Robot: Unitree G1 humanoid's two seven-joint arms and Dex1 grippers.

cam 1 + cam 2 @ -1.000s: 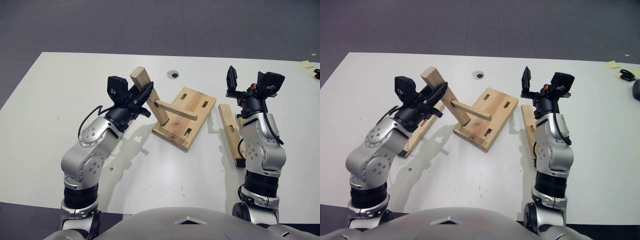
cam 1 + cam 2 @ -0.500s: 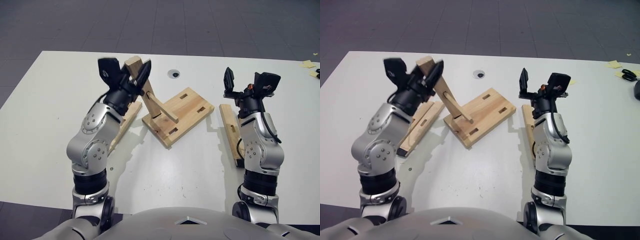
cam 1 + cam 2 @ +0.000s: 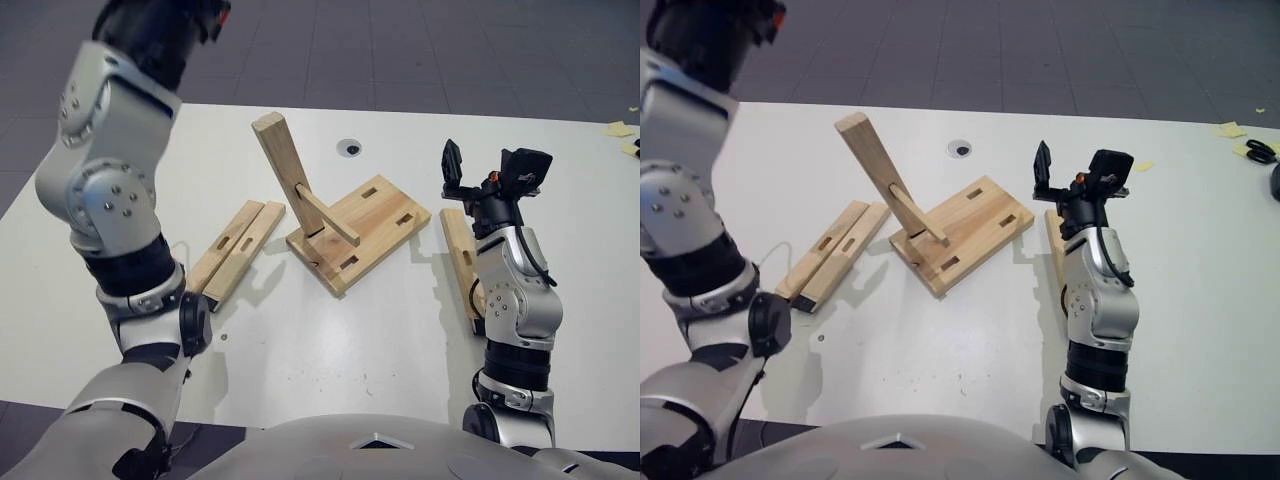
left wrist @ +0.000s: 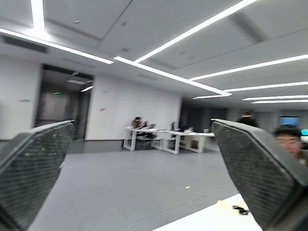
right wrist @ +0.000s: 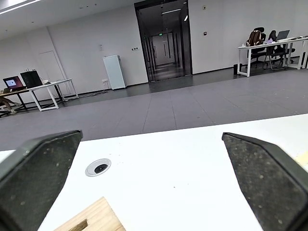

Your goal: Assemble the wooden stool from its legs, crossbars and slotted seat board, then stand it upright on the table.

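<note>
White table (image 3: 330,340), centre: seat board (image 3: 378,222) lies slots-up, one leg (image 3: 283,160) slotted in, leaning unaided; left gripper (image 4: 143,125), high, and right gripper (image 5: 151,139) gape empty, likely to fetch spare legs (image 3: 235,250) toward the left edge.

The pale slotted seat board (image 3: 378,226) lies flat at centre frame, with one leg (image 3: 289,174) rising tilted from its near-left slot and a crossbar (image 3: 331,216) jutting from that leg. Two legs (image 3: 235,250) lie side by side left of centre; another leg (image 3: 458,250) lies at right.
</note>
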